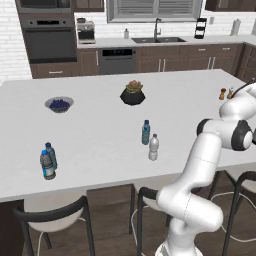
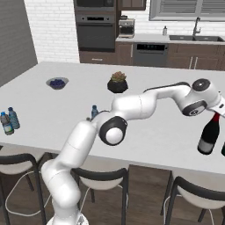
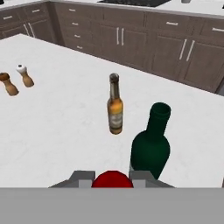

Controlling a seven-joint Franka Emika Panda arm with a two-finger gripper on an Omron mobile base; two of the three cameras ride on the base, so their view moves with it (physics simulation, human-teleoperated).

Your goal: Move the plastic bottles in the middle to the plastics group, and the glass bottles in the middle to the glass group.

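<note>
**Glass bottle carried to the glass group**

Left base view: two plastic bottles (image 1: 149, 139) wait mid-counter (image 1: 100, 125).

Right base view: the claw (image 2: 218, 112) pinches the black glass bottle (image 2: 208, 134) by its red-topped neck at the counter's right end.

Hand view: a green bottle (image 3: 151, 146) and an amber bottle (image 3: 115, 105) stand just ahead. Next move, probably: set it down beside them and let go.

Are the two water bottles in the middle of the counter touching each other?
Apart. The left base view shows bare counter between the blue-capped bottle and the clear bottle.
</note>
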